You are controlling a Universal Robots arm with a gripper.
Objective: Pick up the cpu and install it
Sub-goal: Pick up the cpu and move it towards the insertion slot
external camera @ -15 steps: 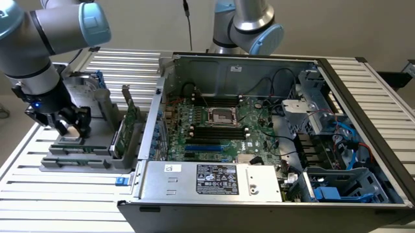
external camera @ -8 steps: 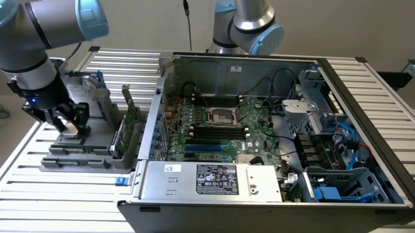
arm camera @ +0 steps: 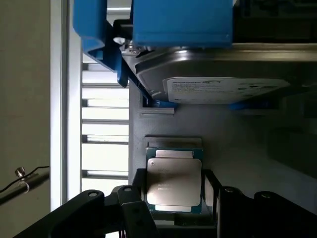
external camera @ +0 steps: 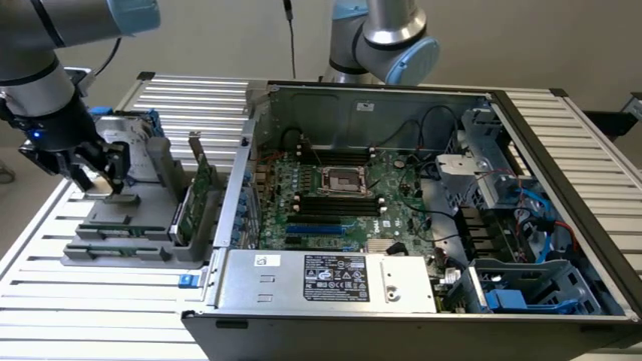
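our claw (arm camera: 174,184) is clenched on the cpu (arm camera: 173,171) at two opposite edges, likely to spare its flat top. the chip is held above the grey tray (external camera: 135,229) at the exterior view's left, well apart from the open case (external camera: 401,105).

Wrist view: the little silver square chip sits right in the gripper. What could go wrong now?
The small flat silver-grey square cpu is held in the gripper's fingers, out of its grey holder; if held crooked, it might catch or slip. The silver hard drive with a white label stands close by, so a sideways move could bump it. The motherboard's socket lies beyond the case wall; a loosely held chip could drop.
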